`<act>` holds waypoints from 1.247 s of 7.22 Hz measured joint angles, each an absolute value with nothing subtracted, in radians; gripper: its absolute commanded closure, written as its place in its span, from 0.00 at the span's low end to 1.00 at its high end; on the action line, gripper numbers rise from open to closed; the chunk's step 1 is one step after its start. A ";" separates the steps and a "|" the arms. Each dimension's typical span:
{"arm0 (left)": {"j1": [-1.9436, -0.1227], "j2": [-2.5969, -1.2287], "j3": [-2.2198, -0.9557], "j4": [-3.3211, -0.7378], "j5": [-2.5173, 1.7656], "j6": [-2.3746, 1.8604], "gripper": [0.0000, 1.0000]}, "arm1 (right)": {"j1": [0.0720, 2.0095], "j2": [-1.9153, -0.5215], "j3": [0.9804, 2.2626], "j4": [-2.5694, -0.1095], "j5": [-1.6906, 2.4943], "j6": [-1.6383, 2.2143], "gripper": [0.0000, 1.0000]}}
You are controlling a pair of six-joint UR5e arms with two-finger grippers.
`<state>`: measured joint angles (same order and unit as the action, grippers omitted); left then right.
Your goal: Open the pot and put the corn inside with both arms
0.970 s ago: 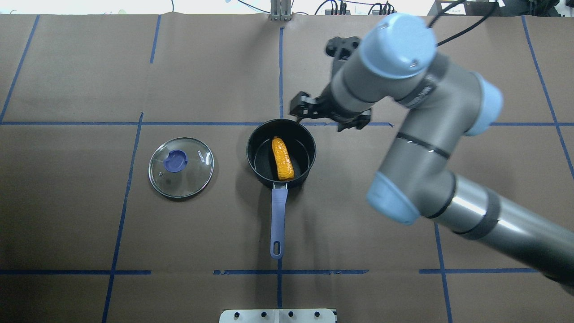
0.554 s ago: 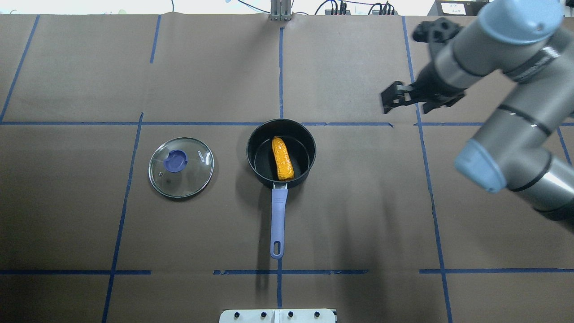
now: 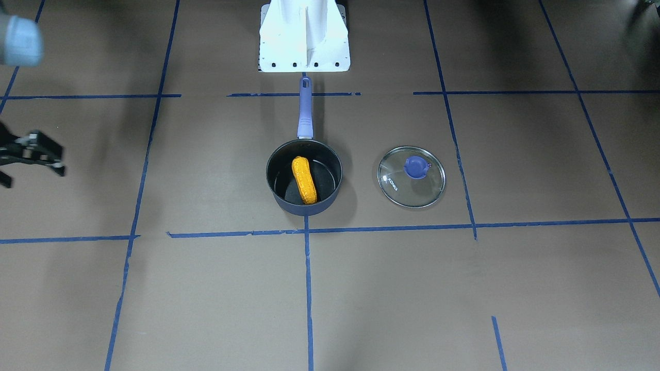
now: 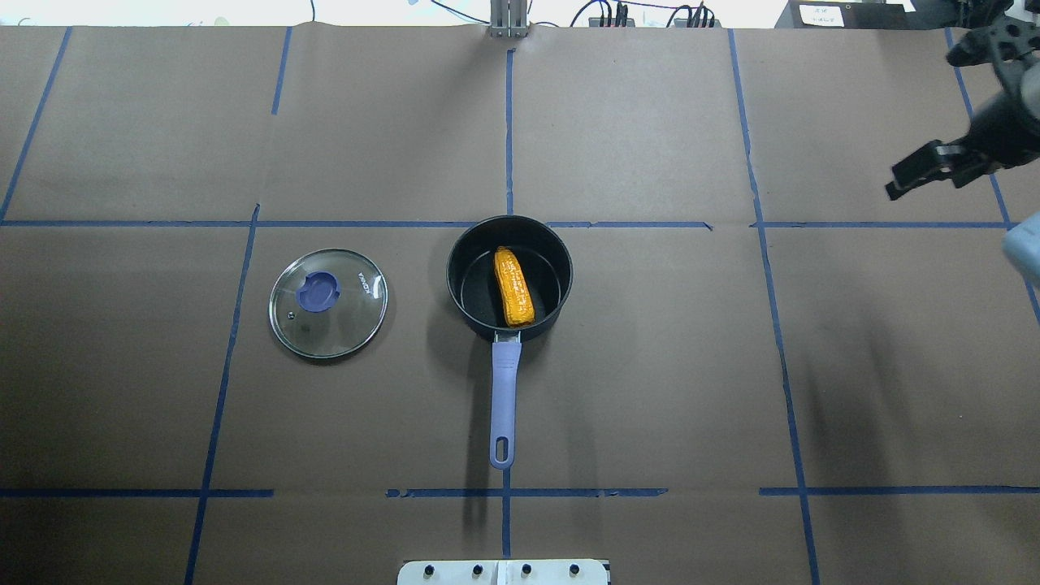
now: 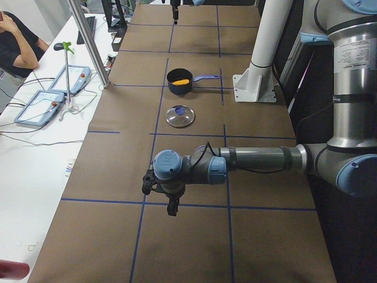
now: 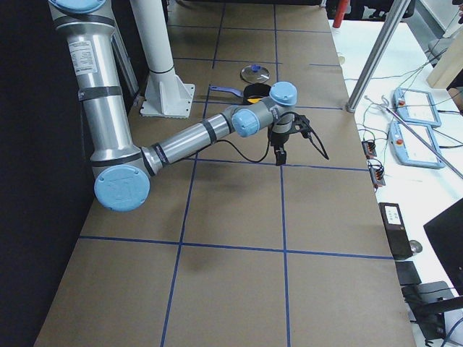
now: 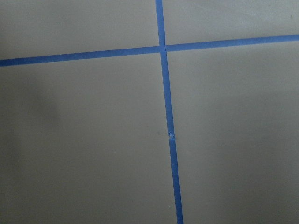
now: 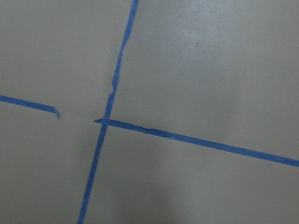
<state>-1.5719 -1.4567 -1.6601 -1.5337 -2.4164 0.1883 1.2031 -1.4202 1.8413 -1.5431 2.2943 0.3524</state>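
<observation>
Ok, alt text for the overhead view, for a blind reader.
A small dark navy saucepan with a long purple-blue handle stands open at centre, an orange-yellow toy corn cob lying inside. Its glass lid with a purple knob lies flat to the left, apart from it; the right arm's black hand hangs at the right edge.

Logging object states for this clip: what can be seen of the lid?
The lid is a round, clear glass disc with a metal rim, a purple-blue knob near its middle, a small vent hole and small white lettering on the glass. It lies flat on the brown table, knob apparently upward. It is off the pot and beside it on the robot's left, with a clear gap between them. Nothing but the table touches it.
</observation>
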 measured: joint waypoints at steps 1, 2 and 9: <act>-1.580 -1.457 -1.671 -1.509 -2.415 0.209 0.00 | 1.249 -1.461 1.833 -1.543 2.310 0.276 0.01; -1.593 -1.457 -1.676 -1.499 -2.412 0.217 0.00 | 1.293 -1.495 1.817 -1.542 2.321 0.200 0.01; -1.603 -1.449 -1.678 -1.501 -2.408 0.219 0.00 | 1.627 -1.649 1.620 -1.531 2.417 -0.149 0.01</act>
